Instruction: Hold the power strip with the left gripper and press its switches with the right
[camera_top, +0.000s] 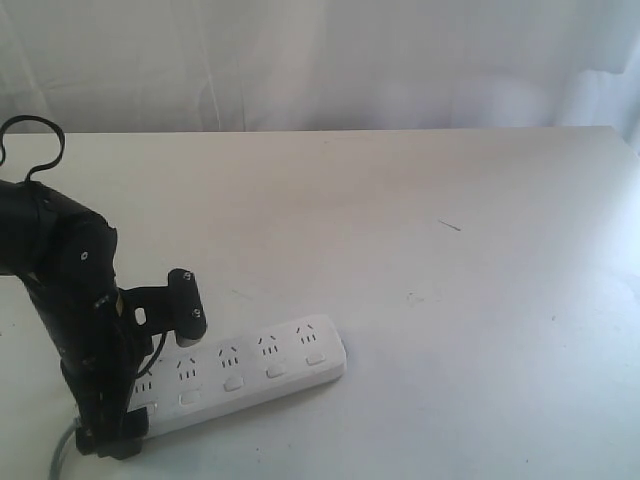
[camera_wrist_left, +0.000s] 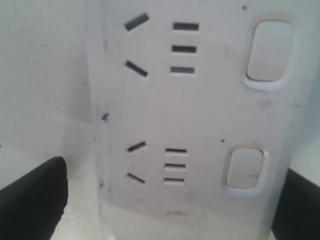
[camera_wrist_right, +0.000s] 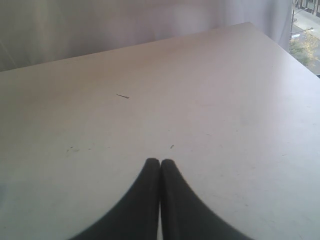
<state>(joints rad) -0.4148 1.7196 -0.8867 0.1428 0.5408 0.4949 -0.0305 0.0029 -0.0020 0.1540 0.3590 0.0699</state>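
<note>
My left arm (camera_top: 60, 290) reads matte black and blocky, a thin black cable (camera_top: 60, 140) looped over its top. On the left gripper (camera_wrist_left: 170, 205), fingers (camera_wrist_left: 32, 200) blunt, black; on the right gripper (camera_wrist_right: 160, 167), black, smooth, round-tipped.

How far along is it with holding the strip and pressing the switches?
Done: nothing yet, it seems. In hand: the left pincer straddles the strip at its cord end, but a gap shows beside one finger, so the hold isn't closed. Left: the right pincer, shut, sits over the table with no strip in its view, so pressing the switches looks unstarted.
</note>
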